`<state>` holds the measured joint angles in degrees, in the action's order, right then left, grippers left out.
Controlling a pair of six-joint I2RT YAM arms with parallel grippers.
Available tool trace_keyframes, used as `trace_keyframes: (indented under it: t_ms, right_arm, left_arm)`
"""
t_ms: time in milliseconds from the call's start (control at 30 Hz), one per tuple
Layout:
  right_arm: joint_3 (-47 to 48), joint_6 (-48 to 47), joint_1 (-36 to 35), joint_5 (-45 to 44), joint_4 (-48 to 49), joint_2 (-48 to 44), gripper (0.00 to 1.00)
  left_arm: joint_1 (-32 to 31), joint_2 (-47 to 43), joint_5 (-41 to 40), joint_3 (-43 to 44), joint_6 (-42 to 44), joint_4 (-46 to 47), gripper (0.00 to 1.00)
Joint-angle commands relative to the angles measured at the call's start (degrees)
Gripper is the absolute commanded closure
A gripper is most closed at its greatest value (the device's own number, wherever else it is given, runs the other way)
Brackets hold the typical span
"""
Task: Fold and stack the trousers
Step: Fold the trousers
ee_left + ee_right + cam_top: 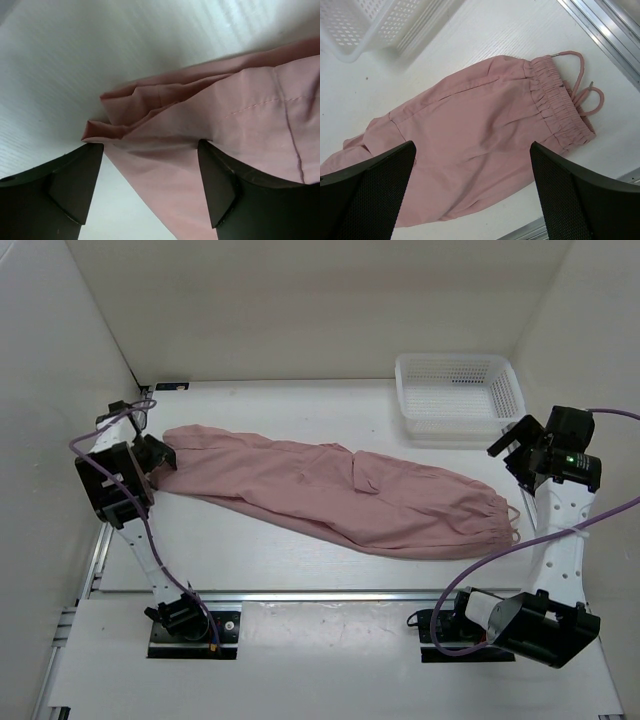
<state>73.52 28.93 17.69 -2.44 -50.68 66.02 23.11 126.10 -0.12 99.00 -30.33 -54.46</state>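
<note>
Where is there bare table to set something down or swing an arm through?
Bare table lies beyond the trousers, left of the basket. A second strip runs between the trousers and the near rail, widest left of centre. Crowded: the left gripper at the trousers' left end, the right gripper over the waistband.

In the top view, the left end of the trousers (330, 490) is covered by the left gripper (158, 455) — the cuff there cannot be seen. The drawstring (515, 524) at the other end is too small to be made out. In the left wrist view, the trousers are cut off by the right and bottom edges, and some cloth is hidden behind one finger (220, 185). In the right wrist view, the basket (395, 30) is cut off by the top and left edges — only a corner is seen. The trousers are partly hidden behind the right gripper (472, 145) and cut off on the left.
</note>
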Motion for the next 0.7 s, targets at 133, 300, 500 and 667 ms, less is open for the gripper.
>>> trace_keyframes:
  t_ms: [133,300,500,667]
  right_arm:
    - [1.28,-0.28,-0.20,-1.61,-1.00,-0.01,0.01]
    - [1.98,-0.28,-0.20,-1.61,-1.53,-0.01,0.01]
    - [3.21,-0.28,-0.20,-1.61,-2.67,-1.68,0.01]
    - [3.74,0.33,-0.20,0.05,-3.20,-3.35,0.01]
  left_arm:
    - [-0.26,3.53,-3.40,6.20,-1.05,-0.21,0.65]
    - [-0.79,1.00,-6.81,9.80,-0.53,-0.21,0.90]
    - [-4.04,-11.12,-8.67,12.71,1.32,-2.06,0.90]
    - [-12.38,-24.38,-10.25,11.48,3.17,-2.06,0.90]
